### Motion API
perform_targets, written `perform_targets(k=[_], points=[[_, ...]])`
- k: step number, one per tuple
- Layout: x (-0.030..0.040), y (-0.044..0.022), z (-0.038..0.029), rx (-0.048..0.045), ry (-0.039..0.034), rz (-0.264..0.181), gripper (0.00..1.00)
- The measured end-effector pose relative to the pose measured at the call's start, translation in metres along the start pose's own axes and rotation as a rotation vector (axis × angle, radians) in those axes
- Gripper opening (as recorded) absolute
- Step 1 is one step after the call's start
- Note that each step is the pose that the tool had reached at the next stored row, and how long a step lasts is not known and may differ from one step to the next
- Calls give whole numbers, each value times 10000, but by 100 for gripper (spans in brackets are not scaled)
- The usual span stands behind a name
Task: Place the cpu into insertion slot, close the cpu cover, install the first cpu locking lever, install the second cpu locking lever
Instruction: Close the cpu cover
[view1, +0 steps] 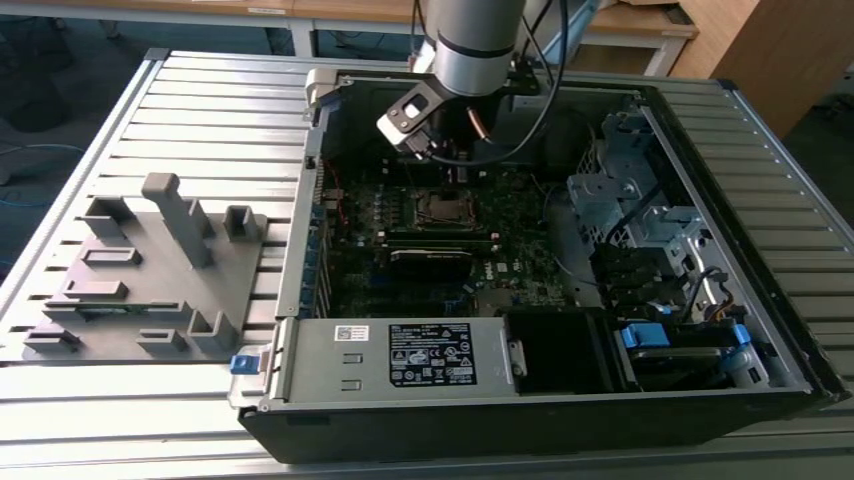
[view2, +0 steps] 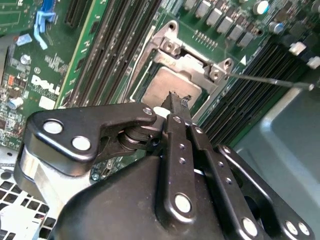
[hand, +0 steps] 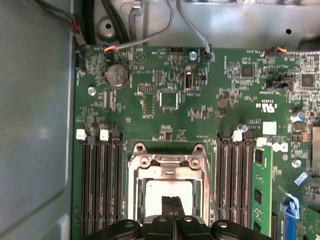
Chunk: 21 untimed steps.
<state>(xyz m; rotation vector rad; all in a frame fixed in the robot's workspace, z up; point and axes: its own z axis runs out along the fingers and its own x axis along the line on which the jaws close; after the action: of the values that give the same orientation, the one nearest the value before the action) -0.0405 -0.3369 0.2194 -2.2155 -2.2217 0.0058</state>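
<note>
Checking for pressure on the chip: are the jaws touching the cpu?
Cannot tell. In both wrist views the shut gripper overlaps the cpu face, looking down along the jaws, so neither contact nor a gap shows plainly.

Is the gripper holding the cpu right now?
No: in the first wrist view the cpu lies in the insertion slot, and the gripper is shut on nothing.

The exterior view looks steeply down on the open black computer case; both wrist views closely face its silver-rimmed square insertion slot.
</note>
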Motion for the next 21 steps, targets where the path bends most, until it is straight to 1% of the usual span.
perform_targets(k=[11,14,18,21], points=[[0,-113,33,0,-1,0,10],[0,-131,48,0,0,0,10],[1,-132,49,0,-1,-1,10],[1,-159,56,-1,2,0,10]])
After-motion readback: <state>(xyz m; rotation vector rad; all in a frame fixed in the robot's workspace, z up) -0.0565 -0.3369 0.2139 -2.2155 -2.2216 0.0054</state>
